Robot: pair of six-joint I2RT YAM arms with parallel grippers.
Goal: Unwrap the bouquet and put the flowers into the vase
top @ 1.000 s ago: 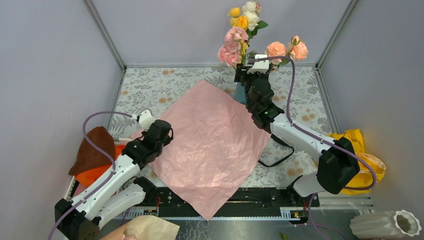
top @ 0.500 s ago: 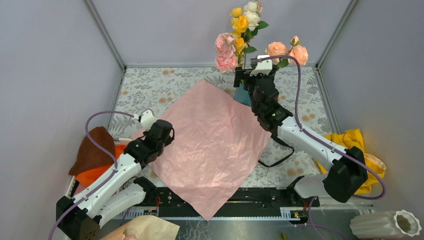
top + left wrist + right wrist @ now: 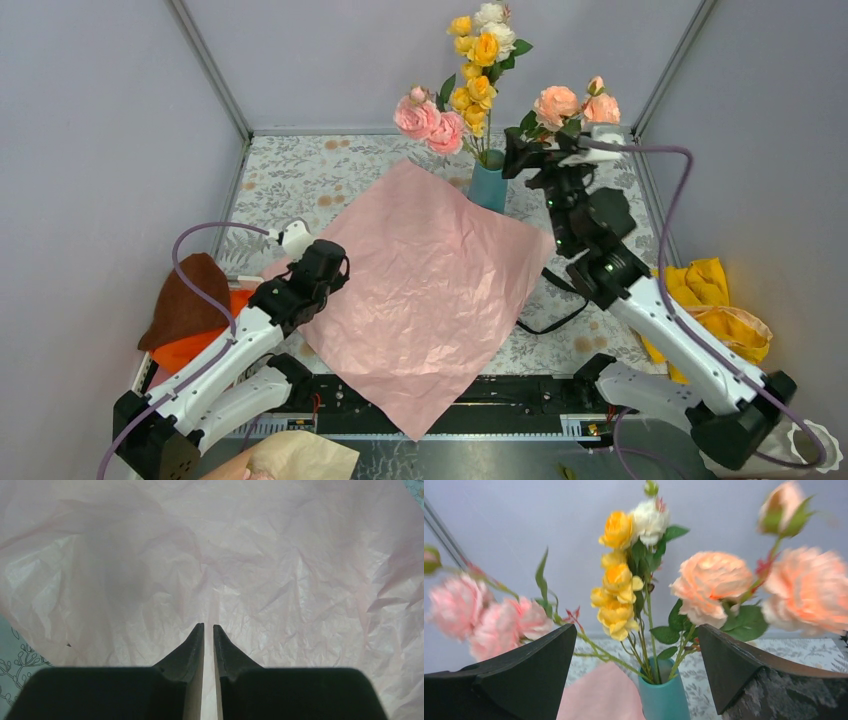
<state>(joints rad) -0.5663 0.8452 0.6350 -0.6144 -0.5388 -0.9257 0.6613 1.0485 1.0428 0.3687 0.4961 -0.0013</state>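
The flowers stand in the teal vase (image 3: pixel 488 186) at the back of the table: yellow blooms (image 3: pixel 478 60), pink roses (image 3: pixel 430 118) and peach roses (image 3: pixel 570 103). The bouquet's paper (image 3: pixel 430 290) lies spread flat, pink side up. My right gripper (image 3: pixel 522 152) is wide open just right of the stems and holds nothing. In the right wrist view the vase (image 3: pixel 664 700) and stems sit beyond that gripper (image 3: pixel 638 626). My left gripper (image 3: pixel 322 268) hovers above the paper's left part. Its jaws (image 3: pixel 208 626) are nearly together over the paper (image 3: pixel 250 555).
A black ribbon loop (image 3: pixel 555 315) lies right of the paper. Yellow cloth (image 3: pixel 715 300) sits at the right edge, and brown and orange cloths (image 3: pixel 190 310) at the left. The rim of a white ribbed vase (image 3: pixel 815 440) shows at bottom right. Beige paper (image 3: pixel 290 460) lies in front.
My right gripper opened, let go of the stems and swung right, away from the vase. The flowers fanned out in the vase. The left arm stayed still.
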